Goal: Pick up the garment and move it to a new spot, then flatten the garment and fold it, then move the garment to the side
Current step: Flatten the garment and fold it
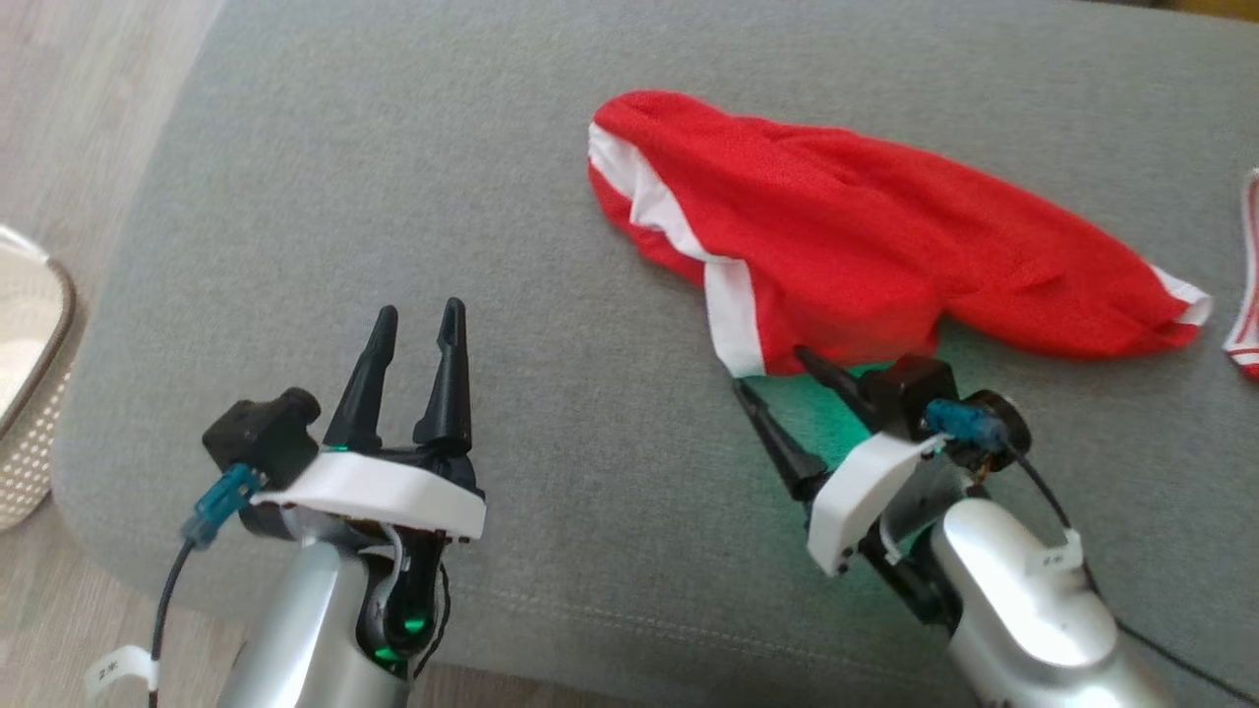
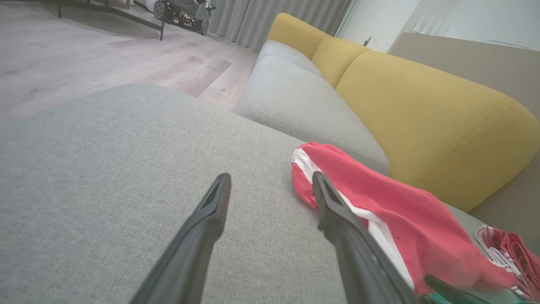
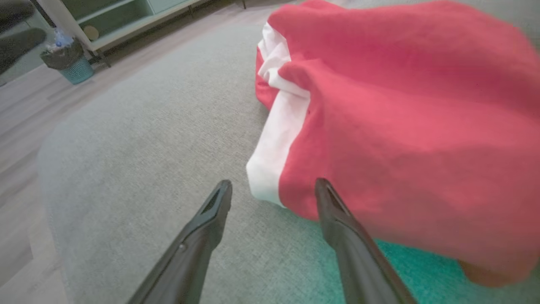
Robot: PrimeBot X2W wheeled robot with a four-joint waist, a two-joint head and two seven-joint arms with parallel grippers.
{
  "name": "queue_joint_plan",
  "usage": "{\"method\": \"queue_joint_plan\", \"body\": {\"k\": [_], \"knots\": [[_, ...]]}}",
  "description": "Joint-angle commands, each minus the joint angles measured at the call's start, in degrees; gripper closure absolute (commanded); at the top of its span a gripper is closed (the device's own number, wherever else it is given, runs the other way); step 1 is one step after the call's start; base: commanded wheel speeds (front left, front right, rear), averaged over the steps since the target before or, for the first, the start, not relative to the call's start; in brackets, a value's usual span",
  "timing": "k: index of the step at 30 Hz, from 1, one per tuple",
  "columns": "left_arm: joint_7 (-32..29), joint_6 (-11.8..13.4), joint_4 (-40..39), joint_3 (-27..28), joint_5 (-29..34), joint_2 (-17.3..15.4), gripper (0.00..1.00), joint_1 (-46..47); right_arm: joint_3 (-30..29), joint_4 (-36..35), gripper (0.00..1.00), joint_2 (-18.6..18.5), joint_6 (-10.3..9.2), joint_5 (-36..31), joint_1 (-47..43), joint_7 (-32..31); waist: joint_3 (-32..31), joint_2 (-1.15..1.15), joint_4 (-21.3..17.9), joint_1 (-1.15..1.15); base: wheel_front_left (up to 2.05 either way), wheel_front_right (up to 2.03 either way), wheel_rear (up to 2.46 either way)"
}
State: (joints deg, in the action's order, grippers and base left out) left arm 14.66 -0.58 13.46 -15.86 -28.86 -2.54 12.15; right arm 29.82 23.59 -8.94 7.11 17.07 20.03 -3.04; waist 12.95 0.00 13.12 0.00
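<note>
Fingers [image 1: 445,379] of the left gripper [image 1: 420,310], long, dark and tapered, stand spread and empty over bare cushion [image 1: 393,177]. To their left the cushion's rounded edge drops to pale wood-grain floor [image 1: 69,108], where a perforated white basket [image 1: 34,433] with a brown rim stands just beside the cushion. Ahead of them and to their right lies open grey woven fabric, flat and unobstructed as far as the right gripper [image 1: 770,369]. Its fingers are likewise spread, holding nothing; green light tints the cushion beneath them. The garment [image 1: 866,236] lies just ahead of these fingers: red mesh-textured cloth with white bands, heaped in a long, loosely rounded mound running away to the right. A white-banded hem corner sits between the two tips; the right-hand tip meets the red edge, though contact cannot be confirmed. Beyond the garment, in the left wrist view, rises a smooth yellow backrest [image 2: 430,114]. Farthest right, apart from the garment, lies a red-and-white striped cloth [image 1: 1247,285].
</note>
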Motion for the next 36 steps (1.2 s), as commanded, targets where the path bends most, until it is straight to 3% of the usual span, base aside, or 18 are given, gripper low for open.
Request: {"method": "queue_joint_plan", "body": {"k": [1,9,10,11,18,22,26,27,36], "knots": [[0.33,-0.15,-1.71,1.59,-0.48,-0.36,0.00,2.69,1.23,-0.06,0.00,-0.22,0.37,-0.38,2.39,0.12,1.10,0.00,1.00,0.00,0.00,0.00,0.00],[0.33,0.93,-2.42,-0.14,-2.22,-0.35,0.00,3.60,2.76,7.21,0.00,-0.77,0.37,-0.83,7.30,1.32,2.94,0.00,2.50,0.00,0.00,0.00,0.00],[0.34,1.07,-2.47,-0.30,-2.33,-0.35,0.00,3.65,3.24,7.88,0.56,-0.87,0.37,-0.70,7.74,1.33,3.02,0.00,2.57,0.00,0.00,0.00,0.00],[0.34,1.19,-2.49,-0.42,-2.42,-0.34,0.00,3.67,3.55,8.35,1.00,-0.96,0.37,-0.50,8.14,1.52,3.03,0.00,2.58,0.00,0.00,0.00,0.00],[0.34,1.38,-2.11,-0.01,-2.37,-0.34,0.00,3.11,4.31,8.50,1.00,-3.84,0.37,-0.27,9.35,2.77,1.16,0.00,0.40,0.00,0.00,0.00,0.00],[0.34,1.12,-1.68,0.20,-2.22,-0.34,0.00,2.69,5.35,5.22,1.00,-8.52,0.37,-1.38,9.95,2.04,-1.25,0.00,-2.00,0.00,0.00,0.00,0.00],[0.34,0.92,-1.27,-0.05,-2.05,-0.34,0.00,2.04,7.67,-0.76,1.00,-15.60,0.37,-3.01,11.03,-0.38,-3.74,0.00,-4.50,0.00,0.00,0.00,0.00],[0.34,0.92,-1.27,-0.05,-2.05,-0.34,0.00,2.04,7.67,-0.76,1.00,-15.60,0.37,-3.01,11.03,-0.38,-3.74,0.00,-4.50,0.00,0.00,0.00,0.00],[0.34,0.58,-0.38,-0.72,-1.89,-0.34,0.00,0.25,19.42,-17.78,1.00,-36.81,0.37,-4.22,12.75,-9.50,-7.27,0.00,-9.41,0.00,0.00,0.00,0.00]]}}
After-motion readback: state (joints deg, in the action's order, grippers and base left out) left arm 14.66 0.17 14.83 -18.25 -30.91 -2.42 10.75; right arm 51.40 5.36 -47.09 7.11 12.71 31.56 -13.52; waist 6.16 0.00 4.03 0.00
